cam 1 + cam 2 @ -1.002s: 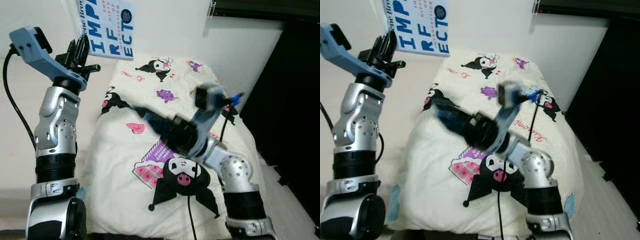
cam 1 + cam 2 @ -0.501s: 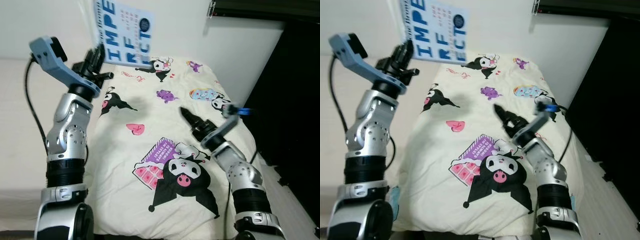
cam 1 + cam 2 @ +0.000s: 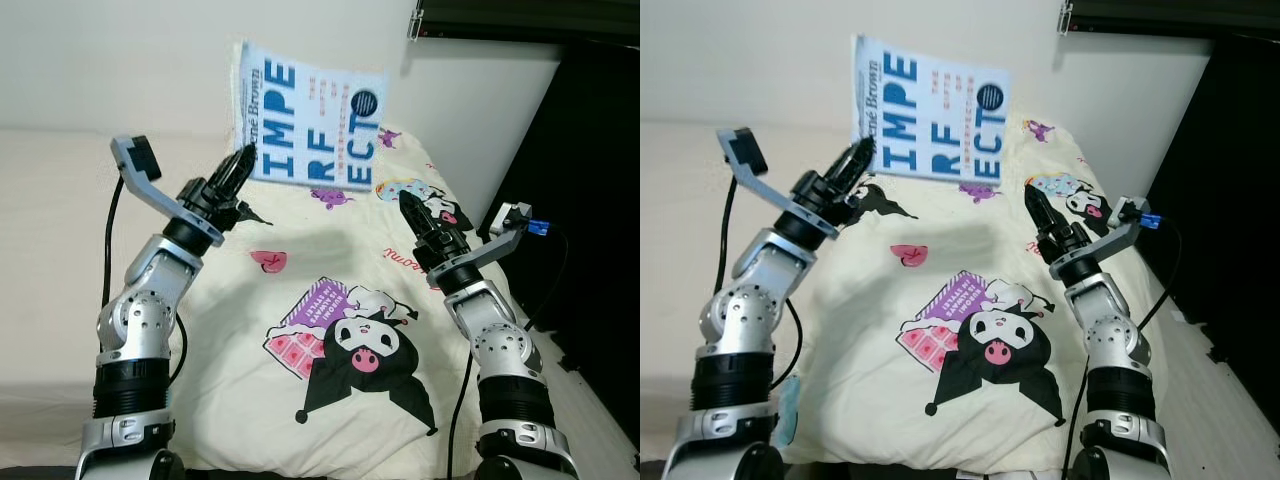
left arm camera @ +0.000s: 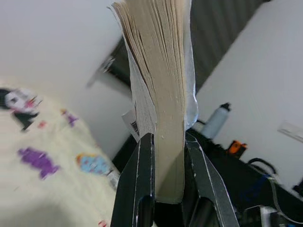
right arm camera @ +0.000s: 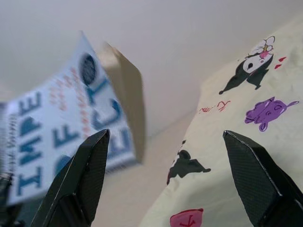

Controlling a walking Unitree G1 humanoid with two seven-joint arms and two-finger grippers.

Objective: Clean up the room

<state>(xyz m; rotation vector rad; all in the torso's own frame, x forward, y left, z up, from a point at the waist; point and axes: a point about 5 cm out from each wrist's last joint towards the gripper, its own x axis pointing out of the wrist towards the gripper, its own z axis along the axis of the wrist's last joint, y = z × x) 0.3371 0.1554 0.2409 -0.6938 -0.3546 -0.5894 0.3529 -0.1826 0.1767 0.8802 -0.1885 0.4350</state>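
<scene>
Pale walls and a bed under a cream quilt printed with black cartoon characters (image 3: 330, 330); dark furniture stands beyond our right arm.

Left claw (image 3: 238, 165) is raised over the head of the bed, its two black fingers (image 4: 142, 184) pinched on the lower corner of a pale blue paperback with big blue block letters on the cover (image 3: 310, 130). From the wrist we see the page edges squeezed between the two fingers, so the hold is on the full thickness, but only at one corner. The book's whole span sticks up and away from that claw, tilted, clear of the quilt.

Right claw (image 3: 425, 215) is held up across from the book, fingers spread wide, nothing in them. The book hangs just ahead of it and a little above, apart from both tips.

Risks as we judge them:
- Corner grip on a floppy paperback: the book may swing or slip out in a quick move and drop on the quilt.
- If the right claw comes in to share the load, it could knock the free edge first and lever the book out of the left claw.
</scene>
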